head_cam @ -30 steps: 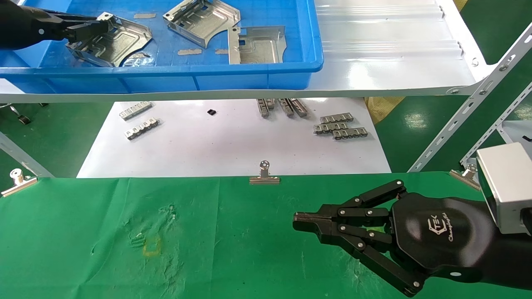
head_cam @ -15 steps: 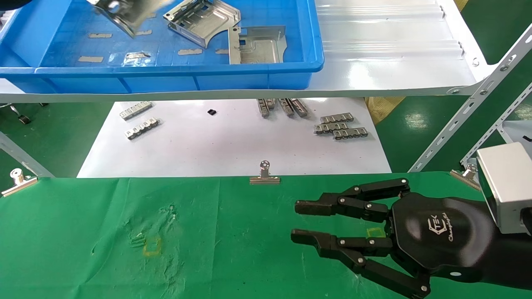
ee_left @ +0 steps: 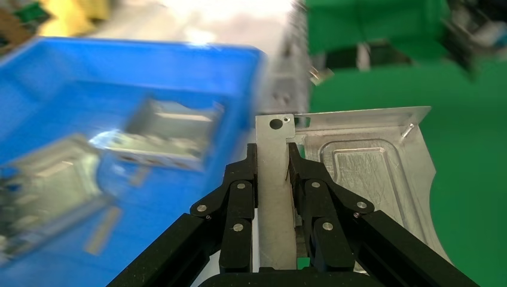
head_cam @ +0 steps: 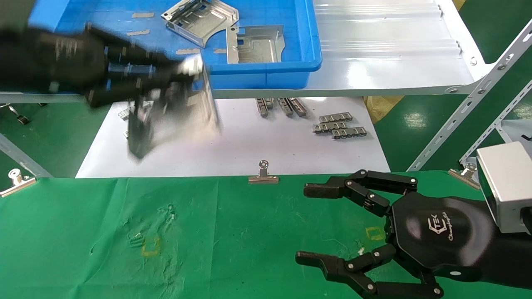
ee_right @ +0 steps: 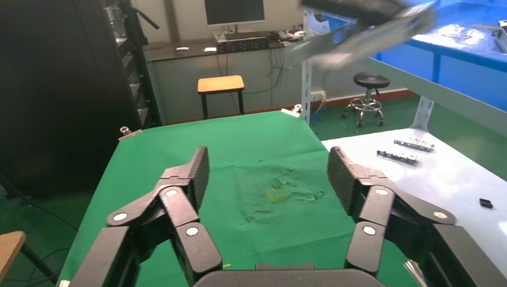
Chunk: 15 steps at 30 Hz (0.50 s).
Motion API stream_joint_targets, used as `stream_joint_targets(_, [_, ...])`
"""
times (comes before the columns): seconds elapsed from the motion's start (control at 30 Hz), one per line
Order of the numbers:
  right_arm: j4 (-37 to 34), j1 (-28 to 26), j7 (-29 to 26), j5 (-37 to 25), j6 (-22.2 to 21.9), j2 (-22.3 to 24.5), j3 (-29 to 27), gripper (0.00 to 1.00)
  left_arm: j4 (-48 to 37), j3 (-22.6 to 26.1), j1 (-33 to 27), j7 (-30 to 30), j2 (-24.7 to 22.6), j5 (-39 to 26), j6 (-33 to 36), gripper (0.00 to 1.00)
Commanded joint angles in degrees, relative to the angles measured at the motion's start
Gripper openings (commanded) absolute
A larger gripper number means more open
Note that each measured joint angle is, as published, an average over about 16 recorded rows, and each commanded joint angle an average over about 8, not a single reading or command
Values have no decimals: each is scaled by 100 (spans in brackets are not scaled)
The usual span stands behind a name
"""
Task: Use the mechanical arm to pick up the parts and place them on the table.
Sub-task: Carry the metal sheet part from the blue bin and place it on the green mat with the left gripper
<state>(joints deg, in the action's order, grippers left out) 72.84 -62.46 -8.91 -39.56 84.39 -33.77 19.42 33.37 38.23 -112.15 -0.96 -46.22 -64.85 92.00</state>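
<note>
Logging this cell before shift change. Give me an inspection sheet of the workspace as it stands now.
Surface: wrinkled green cloth table, no part on it; yellow square marks.
Job's things: one silvery stamped sheet-metal part held in the air over the white board; two more parts in the blue plastic tray.
Clutter: small toothed metal strips on the white board; silver binder clips at the cloth edge.
Grippers: left gripper shut on the part's flange; right gripper open above the cloth.
Cables: some under the desk and on the floor.
Surroundings: stools, desk and monitor.
</note>
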Motion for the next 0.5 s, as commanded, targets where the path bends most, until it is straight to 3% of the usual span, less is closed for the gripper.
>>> stream_joint_targets(0.03, [0, 0, 0, 0, 0, 0, 0, 100, 681, 227, 252, 73, 268, 313, -7, 0])
stream_joint_targets(0.23, [0, 0, 0, 1, 0, 0, 1, 100, 1606, 1082, 651, -678, 766, 238, -73, 0])
stream_joint_targets(0.5, [0, 0, 1, 1, -1, 1, 2, 100, 885, 1941, 991, -1811, 507, -164, -175, 0])
